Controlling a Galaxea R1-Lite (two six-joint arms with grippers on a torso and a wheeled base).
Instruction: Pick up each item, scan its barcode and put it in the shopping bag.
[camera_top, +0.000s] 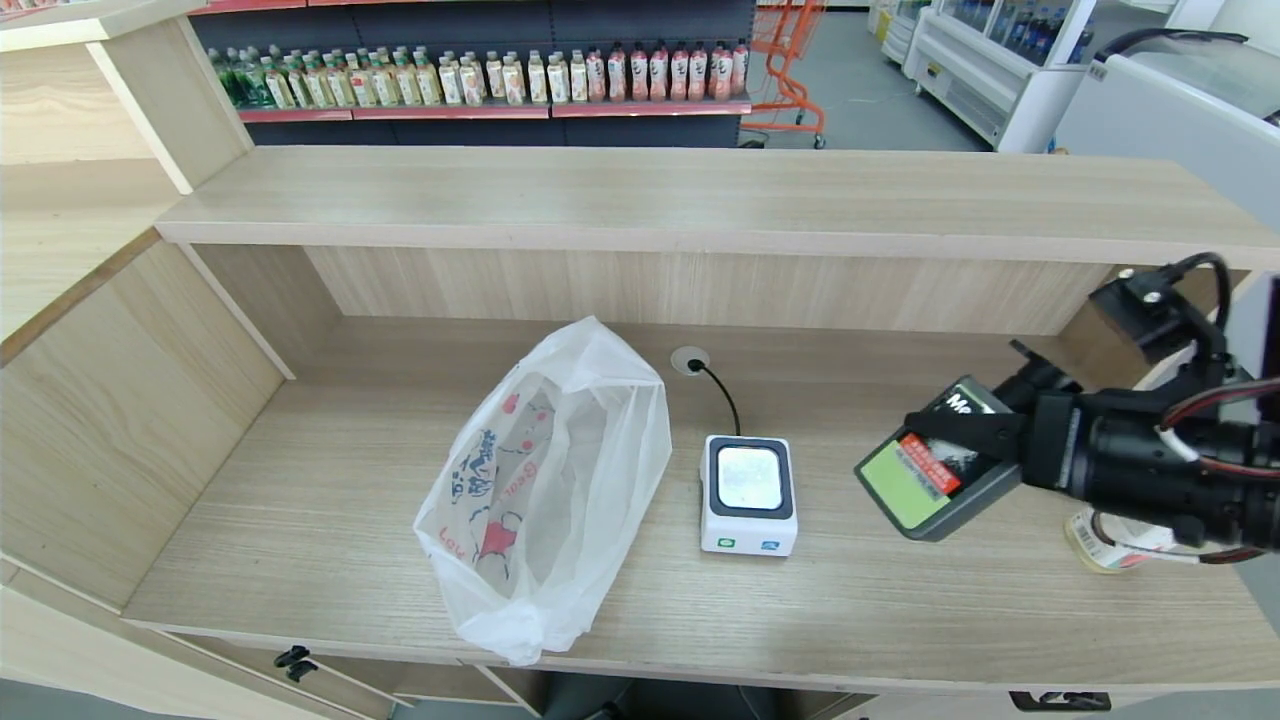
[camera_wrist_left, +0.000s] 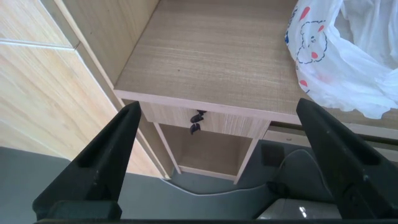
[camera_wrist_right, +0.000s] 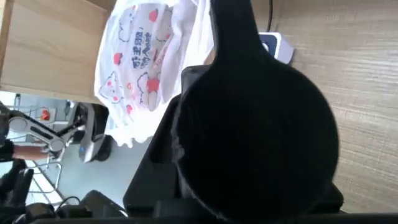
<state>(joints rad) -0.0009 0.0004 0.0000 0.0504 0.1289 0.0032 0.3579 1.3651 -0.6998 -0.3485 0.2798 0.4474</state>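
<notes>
A white plastic shopping bag (camera_top: 545, 480) with red and blue cartoon print lies open on the wooden counter (camera_top: 330, 510). To its right sits a white barcode scanner (camera_top: 749, 493) with its glass window facing up. My right gripper (camera_top: 962, 432) is shut on a dark container (camera_top: 905, 485) with a green and red label, held in the air to the right of the scanner. The same container (camera_wrist_right: 261, 124) is round and dark in the right wrist view, with the bag (camera_wrist_right: 149, 56) and scanner (camera_wrist_right: 277, 46) beyond it. My left gripper (camera_wrist_left: 219, 106) hangs open off the counter's front left edge, near the bag (camera_wrist_left: 336, 56).
A small labelled item (camera_top: 1105, 540) lies on the counter under my right arm. The scanner's black cable (camera_top: 722, 392) runs to a hole at the back. A raised ledge (camera_top: 700, 200) closes off the back and a wooden side wall (camera_top: 120, 440) the left.
</notes>
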